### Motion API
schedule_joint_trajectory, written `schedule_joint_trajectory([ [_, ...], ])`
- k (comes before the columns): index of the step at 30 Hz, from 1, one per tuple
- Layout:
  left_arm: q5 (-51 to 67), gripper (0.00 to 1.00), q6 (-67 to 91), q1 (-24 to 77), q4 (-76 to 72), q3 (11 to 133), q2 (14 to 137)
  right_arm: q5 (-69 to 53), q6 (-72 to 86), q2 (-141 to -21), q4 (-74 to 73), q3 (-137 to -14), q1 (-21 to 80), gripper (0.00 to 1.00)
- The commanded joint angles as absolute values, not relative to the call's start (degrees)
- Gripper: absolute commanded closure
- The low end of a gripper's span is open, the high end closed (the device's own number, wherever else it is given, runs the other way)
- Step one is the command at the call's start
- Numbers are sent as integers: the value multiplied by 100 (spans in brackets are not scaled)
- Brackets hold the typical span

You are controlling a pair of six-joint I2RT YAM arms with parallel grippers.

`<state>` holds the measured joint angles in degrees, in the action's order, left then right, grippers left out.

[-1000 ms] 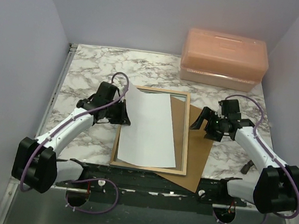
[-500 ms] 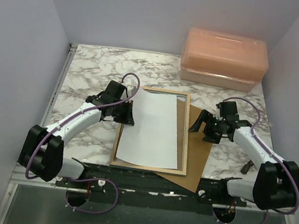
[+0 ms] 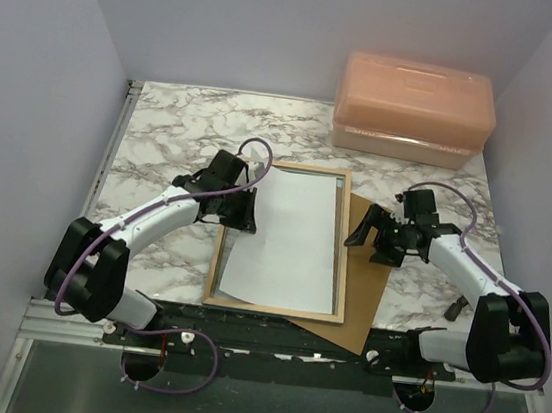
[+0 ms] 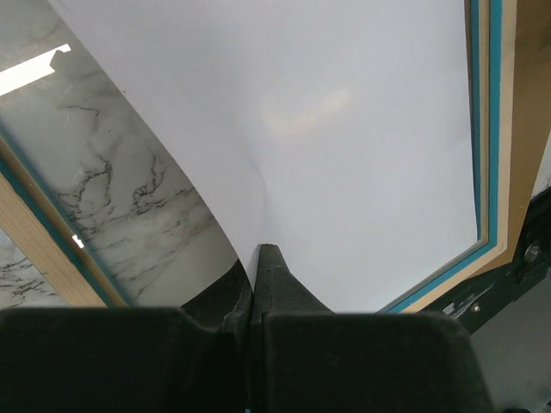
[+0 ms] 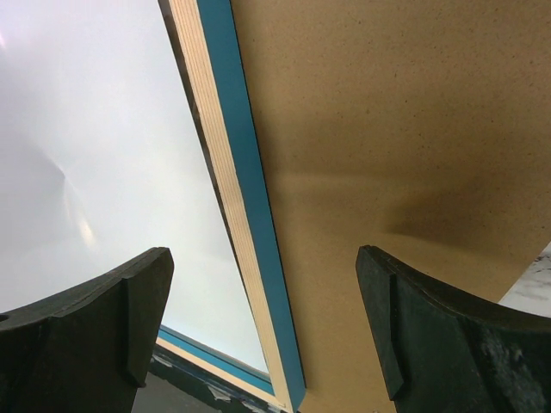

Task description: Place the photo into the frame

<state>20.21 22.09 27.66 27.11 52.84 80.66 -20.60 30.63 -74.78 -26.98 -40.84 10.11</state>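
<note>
The photo (image 3: 287, 238), blank side up, lies mostly inside the frame (image 3: 274, 308) on the tabletop (image 3: 164, 132), but its left edge is raised, pinched in the closed left gripper (image 3: 249, 211). The right gripper (image 3: 365, 240) hovers wide and empty near the frame's right rail. Seating that edge and letting go remain, I judge.

left arm (image 3: 153, 222): we note it reaching forward and inward, wrist turned toward the middle.
left gripper (image 3: 238, 208): fingers pressed together, pinching an edge of the photo (image 4: 344, 129).
right arm (image 3: 465, 270): stretched forward, angled inward.
right gripper (image 3: 366, 228): we see jaws spread wide, holding nothing.
</note>
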Motion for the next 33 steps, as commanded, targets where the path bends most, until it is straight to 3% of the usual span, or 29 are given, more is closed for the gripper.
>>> schedule_joint_trajectory([
  [1,1783,100,2142,2907,2618,5529,8272,-2319,3138,-7583,-2464,-3931,979,5],
  [14,1431,100,2496,3094,2789,5729,8520,-2813,3329,-7761,-1977,-3671,984,5],
  [19,1086,96,2831,3091,3015,5699,8397,-2916,3389,-7751,-1835,-3519,993,5],
  [21,1073,89,2881,3099,2997,5669,8344,-2973,3408,-7767,-1781,-3470,989,6],
  [30,775,37,2839,3155,3317,5814,8176,-3107,3454,-7744,-1690,-3358,1002,6],
  [33,468,24,2830,3204,3543,5909,8115,-3162,3487,-7737,-1646,-3320,1006,6],
])
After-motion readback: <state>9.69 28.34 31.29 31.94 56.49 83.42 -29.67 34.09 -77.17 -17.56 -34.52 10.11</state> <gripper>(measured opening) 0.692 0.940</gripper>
